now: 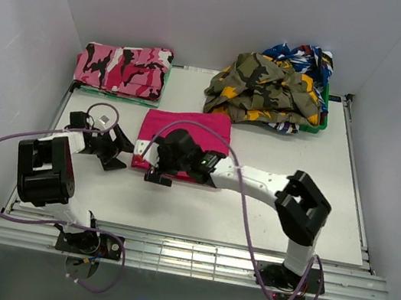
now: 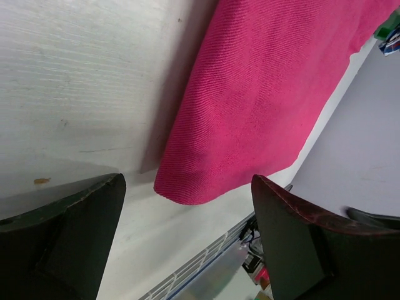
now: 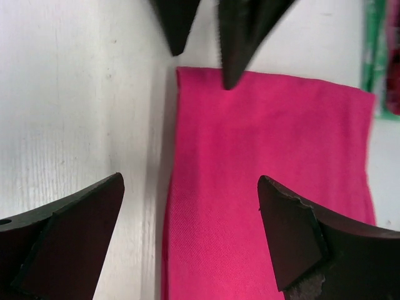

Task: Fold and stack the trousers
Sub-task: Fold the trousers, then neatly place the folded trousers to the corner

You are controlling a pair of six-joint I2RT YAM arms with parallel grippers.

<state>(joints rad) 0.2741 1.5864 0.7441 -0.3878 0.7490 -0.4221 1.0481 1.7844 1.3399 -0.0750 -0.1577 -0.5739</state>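
The magenta-pink trousers point(image 1: 185, 130) lie folded into a flat rectangle in the middle of the table. My left gripper point(image 1: 121, 153) is open and empty, just off the fold's near-left corner point(image 2: 187, 187). My right gripper point(image 1: 157, 167) is open and empty, hovering over the fold's near edge with the fabric point(image 3: 262, 187) between its spread fingers. The left gripper's fingertips point(image 3: 234, 37) show at the top of the right wrist view, by the far corner of the fabric.
A folded pink-black-white camouflage pair point(image 1: 123, 68) lies on a green mat at the back left. An olive-yellow camouflage garment point(image 1: 265, 91) is heaped over a green basket point(image 1: 323, 117) with blue patterned clothes at the back right. Walls close in on both sides.
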